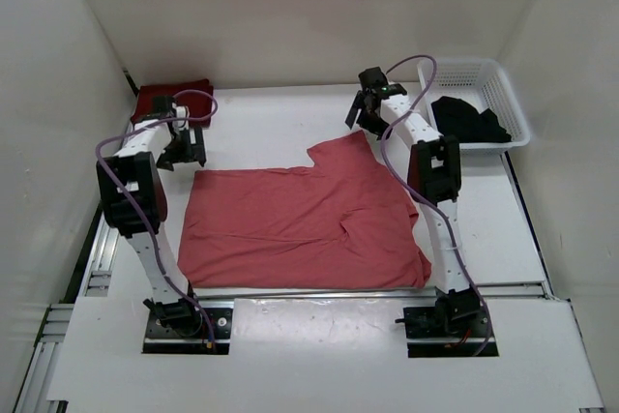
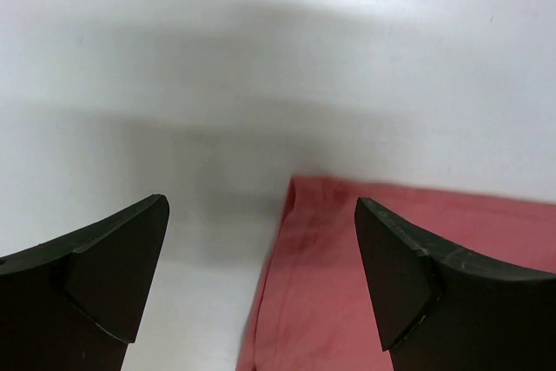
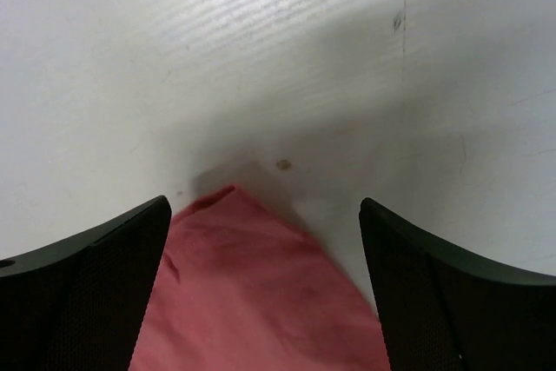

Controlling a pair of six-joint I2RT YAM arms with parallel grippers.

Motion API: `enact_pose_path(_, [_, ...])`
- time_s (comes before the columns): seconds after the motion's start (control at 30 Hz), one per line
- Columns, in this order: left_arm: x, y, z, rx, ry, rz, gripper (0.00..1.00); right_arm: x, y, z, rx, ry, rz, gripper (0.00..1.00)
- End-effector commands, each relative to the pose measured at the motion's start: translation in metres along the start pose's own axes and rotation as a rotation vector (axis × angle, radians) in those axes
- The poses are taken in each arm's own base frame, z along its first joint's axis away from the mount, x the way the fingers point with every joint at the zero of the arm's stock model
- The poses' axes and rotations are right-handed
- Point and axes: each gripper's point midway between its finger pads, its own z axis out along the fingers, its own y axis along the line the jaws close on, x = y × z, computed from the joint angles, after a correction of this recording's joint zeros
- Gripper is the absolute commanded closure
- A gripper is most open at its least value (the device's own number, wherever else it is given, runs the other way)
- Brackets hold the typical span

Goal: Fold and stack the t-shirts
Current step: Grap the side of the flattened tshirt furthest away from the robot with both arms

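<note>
Top external: left gripper (image 1: 184, 154) and right gripper (image 1: 361, 115), jaws apart, near salmon shirt (image 1: 300, 220) corners.

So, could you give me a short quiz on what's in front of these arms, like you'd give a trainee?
1. True or false: the black shirt lies inside the white basket.
2. The salmon pink shirt is: A) folded in a far corner; B) spread out on the table between the arms; C) hanging over the basket.
3. Fill in: the left end effector and the right end effector both have their fingers ___ above a far corner of the pink shirt.

Key: 1 true; 2 B; 3 open.
</note>
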Motion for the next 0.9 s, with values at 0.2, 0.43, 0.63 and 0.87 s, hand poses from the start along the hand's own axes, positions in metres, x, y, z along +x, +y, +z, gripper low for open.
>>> enact_pose_path(0.2, [-0.027,-0.024,0.016,0.128,-0.043,0.004,0.01,0.003,0.016,0.015,0.002,-0.040,0.031,0.24])
enact_pose_path(0.43, [-0.002,-0.039,0.014,0.199,0.002,0.010,0.18,0.003,0.029,0.012,-0.059,-0.030,0.072,0.69])
enact_pose_path(0.63, [0.004,-0.058,0.028,0.232,0.037,0.038,0.32,0.000,0.028,0.001,-0.066,-0.039,0.055,0.87])
enact_pose_path(0.87, [0.021,-0.054,0.038,0.160,0.081,0.062,0.38,0.006,0.021,-0.009,-0.056,-0.028,0.043,0.98])
